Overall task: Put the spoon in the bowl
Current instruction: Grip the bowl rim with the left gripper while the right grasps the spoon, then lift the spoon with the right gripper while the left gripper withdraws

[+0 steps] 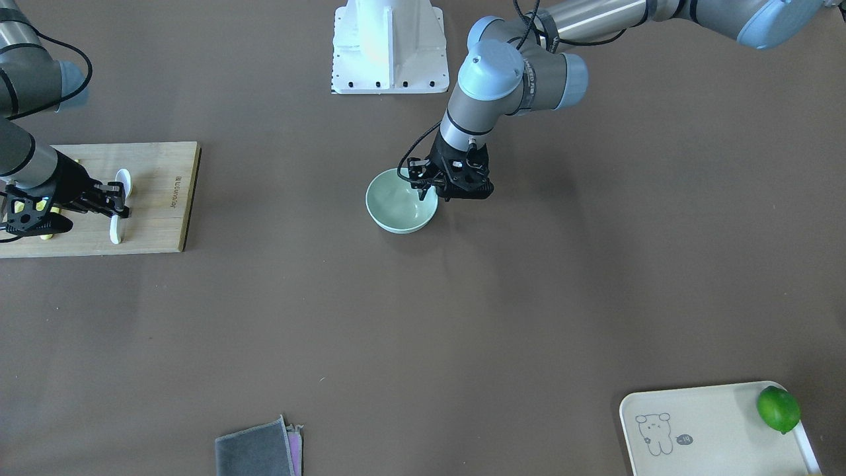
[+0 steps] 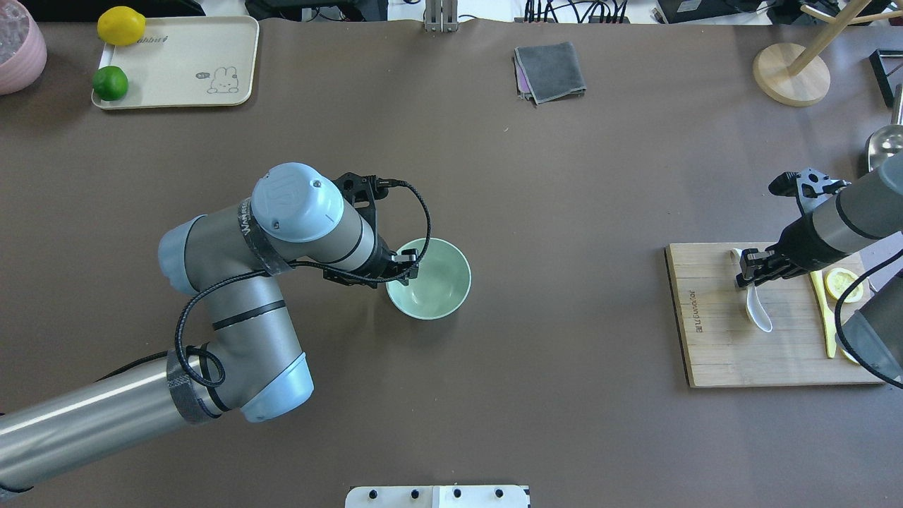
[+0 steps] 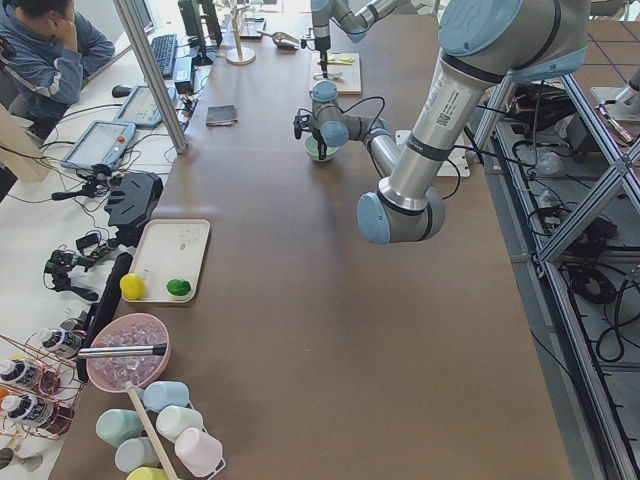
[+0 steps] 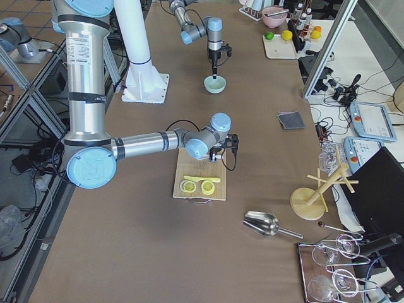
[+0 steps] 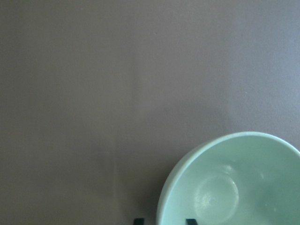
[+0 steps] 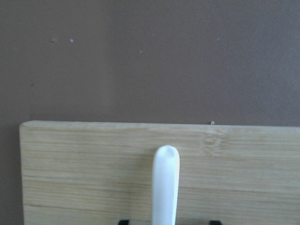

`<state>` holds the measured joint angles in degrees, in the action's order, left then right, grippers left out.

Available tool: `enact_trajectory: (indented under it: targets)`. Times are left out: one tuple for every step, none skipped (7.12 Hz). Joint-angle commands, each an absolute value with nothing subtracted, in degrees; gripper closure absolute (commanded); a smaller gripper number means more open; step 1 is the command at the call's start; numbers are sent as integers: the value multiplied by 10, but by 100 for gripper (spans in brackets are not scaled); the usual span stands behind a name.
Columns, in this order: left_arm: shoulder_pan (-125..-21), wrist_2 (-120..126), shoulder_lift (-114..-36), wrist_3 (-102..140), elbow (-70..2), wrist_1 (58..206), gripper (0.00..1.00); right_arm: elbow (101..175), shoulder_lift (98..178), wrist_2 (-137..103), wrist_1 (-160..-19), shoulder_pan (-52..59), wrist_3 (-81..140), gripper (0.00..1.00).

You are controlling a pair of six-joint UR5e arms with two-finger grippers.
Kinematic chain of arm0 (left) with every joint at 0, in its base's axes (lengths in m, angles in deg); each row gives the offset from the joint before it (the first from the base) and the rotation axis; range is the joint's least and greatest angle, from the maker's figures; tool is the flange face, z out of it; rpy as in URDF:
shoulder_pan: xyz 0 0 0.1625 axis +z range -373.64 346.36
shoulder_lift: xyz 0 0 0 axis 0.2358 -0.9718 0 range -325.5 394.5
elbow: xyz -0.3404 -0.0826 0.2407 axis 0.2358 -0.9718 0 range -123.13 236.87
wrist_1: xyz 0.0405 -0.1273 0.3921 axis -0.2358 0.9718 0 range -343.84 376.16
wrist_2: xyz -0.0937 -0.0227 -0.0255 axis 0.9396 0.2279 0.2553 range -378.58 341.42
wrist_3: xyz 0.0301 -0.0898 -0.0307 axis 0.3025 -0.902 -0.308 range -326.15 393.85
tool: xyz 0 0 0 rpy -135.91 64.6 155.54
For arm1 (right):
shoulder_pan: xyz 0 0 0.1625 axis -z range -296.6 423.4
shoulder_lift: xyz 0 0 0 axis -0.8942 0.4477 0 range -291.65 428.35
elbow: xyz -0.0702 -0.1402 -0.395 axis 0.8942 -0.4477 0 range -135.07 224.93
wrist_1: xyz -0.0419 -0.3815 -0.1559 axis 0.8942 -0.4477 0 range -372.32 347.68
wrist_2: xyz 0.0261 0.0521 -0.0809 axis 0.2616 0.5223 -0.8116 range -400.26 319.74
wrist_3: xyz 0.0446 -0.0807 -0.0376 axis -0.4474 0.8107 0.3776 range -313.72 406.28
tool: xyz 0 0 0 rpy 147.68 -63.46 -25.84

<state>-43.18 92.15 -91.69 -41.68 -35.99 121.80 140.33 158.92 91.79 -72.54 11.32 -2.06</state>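
Observation:
The white spoon [image 2: 758, 317] lies on a wooden cutting board [image 2: 712, 353] at the right side of the table. My right gripper [image 2: 748, 271] is low over the board, jaws open on either side of the spoon's handle [image 6: 166, 187] without touching it. The spoon also shows in the front view [image 1: 123, 180]. The mint-green bowl [image 2: 437, 282] stands empty near the table's middle. My left gripper [image 2: 407, 267] straddles the bowl's rim on its left side, one finger inside and one outside, and is partly open. The bowl also fills the lower right of the left wrist view [image 5: 225, 187].
A yellow knife [image 2: 822, 310] and a lemon slice [image 2: 843, 284] lie on the board beside the spoon. A grey cloth [image 2: 550, 70] lies at the far edge. A cream tray [image 2: 176, 63] with a lemon and a lime is far left. A wooden stand [image 2: 790, 74] is far right.

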Motion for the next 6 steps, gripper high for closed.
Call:
enact_trajectory:
  targets:
    - [-439,923,-907,-411,-387,1217,9,1417,1571,932,-734,110,-32,100]
    - [-460,929,-860,-402,-435,1217,4,1427,1512,929,-776,114,-95,100]
    - [-475,940,-804,-348,-490,1217,4,1431,1439,918,-833,139,-160,100]
    - [-503,958,-748,-311,-519,1218,4,1429,1373,876,-877,171,-214,100]
    - [-534,981,-712,-258,-532,1219,4,1425,1317,852,-909,203,-269,100]
    - [-576,1002,-678,-203,-533,1222,4,1423,1279,825,-922,228,-321,100]
